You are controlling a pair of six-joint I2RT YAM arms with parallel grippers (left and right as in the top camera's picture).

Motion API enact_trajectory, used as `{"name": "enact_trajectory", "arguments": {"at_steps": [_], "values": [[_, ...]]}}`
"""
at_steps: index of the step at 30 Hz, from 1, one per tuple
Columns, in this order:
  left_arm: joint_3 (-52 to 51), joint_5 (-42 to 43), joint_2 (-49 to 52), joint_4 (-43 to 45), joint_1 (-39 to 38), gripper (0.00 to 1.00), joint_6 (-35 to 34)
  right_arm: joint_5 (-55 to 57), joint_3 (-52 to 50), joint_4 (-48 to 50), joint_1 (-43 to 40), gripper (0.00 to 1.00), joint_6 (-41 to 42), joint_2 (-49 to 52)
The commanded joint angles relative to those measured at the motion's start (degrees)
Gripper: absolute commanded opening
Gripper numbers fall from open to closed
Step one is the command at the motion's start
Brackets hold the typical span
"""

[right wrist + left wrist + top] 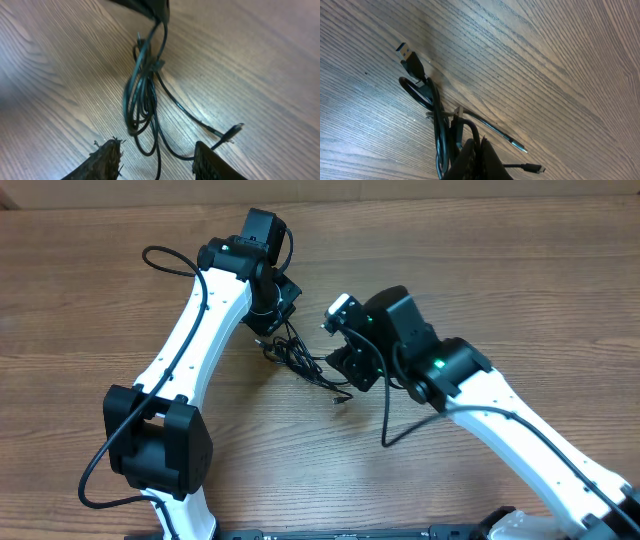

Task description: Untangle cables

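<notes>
Right gripper (155, 147) hangs with its 2 jaws apart, gripping nothing, loose strands running between them. Just beyond, the cables (142, 85) hang in a bundle above the wooden table (90, 310) near its middle, their far end pinched in the closed left gripper (477, 150).
</notes>
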Motion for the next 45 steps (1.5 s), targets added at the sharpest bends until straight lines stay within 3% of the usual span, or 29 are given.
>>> {"name": "enact_trajectory", "arguments": {"at_steps": [1, 29, 34, 42, 45], "values": [[-0.55, -1.03, 0.46, 0.04, 0.0, 0.04, 1.05, -0.35, 0.2, 1.4, 0.07, 0.46, -0.37, 2.38], [-0.55, -0.98, 0.46, 0.13, -0.02, 0.05, 1.03, -5.66, 0.15, 5.53, 1.18, 0.47, -0.39, 6.78], [-0.55, -0.83, 0.46, 0.09, -0.02, 0.04, 1.05, -5.68, 0.15, 5.7, 1.18, 0.32, -0.35, 9.11], [-0.55, -0.81, 0.46, 0.28, -0.02, 0.05, 0.81, -5.66, 0.15, 6.71, 1.18, 0.25, -0.37, 9.57], [-0.55, -0.79, 0.46, 0.24, -0.02, 0.04, 0.83, -5.66, 0.15, 7.02, 1.18, 0.14, -0.37, 9.75]]}}
